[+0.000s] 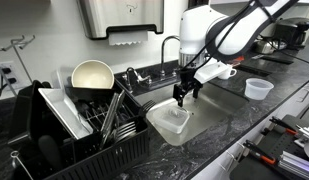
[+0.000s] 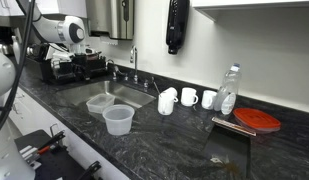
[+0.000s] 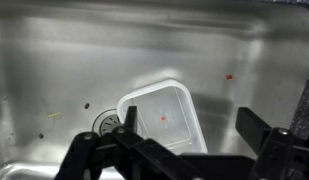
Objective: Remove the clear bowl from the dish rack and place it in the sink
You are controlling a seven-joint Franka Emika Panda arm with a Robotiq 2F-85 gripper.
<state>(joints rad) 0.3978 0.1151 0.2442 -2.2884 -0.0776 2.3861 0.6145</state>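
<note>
The clear bowl [image 1: 169, 122] is a translucent rectangular tub that lies upright on the floor of the sink [image 1: 226, 112], beside the round drain [image 3: 108, 122]. It also shows in the wrist view [image 3: 162, 116] and in an exterior view [image 2: 101, 103]. My gripper [image 1: 184, 92] hangs above the tub, open and empty, and its fingers [image 3: 191, 126] are spread apart and clear of the tub's rim. The black dish rack [image 1: 84, 135] stands beside the sink and also shows in an exterior view [image 2: 79, 65].
A cream round bowl [image 1: 92, 75] and plates sit in the rack. The chrome faucet [image 1: 169, 45] rises behind the sink. A small clear cup [image 1: 258, 88] and white mugs [image 2: 189, 97] stand on the counter. A bottle [image 2: 228, 90] and a red lid [image 2: 256, 120] lie farther along.
</note>
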